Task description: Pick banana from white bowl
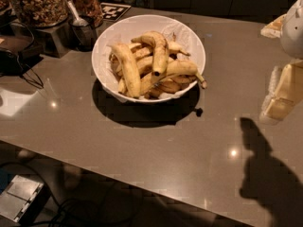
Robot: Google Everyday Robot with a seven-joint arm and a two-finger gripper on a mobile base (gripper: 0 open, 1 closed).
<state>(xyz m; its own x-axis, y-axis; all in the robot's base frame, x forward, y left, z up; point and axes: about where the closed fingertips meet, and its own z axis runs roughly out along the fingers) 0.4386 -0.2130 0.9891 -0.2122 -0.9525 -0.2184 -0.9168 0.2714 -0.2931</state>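
The white bowl (106, 41) stands on the grey counter, left of centre, and holds several bananas. On top of the pile lies the banana (158, 51), curved and mottled brown, with its black tip pointing toward the front. A longer, paler banana (128, 67) lies to its left. My gripper (277, 105) hangs at the right edge of the view, above the counter and well to the right of the bowl. It holds nothing that I can see.
Glass jars of nuts (40, 4) and a metal scoop cup (84, 27) stand behind the bowl at the left. Black cables (21, 72) lie at the left edge. A grey box (19, 198) sits on the floor below the counter's front edge.
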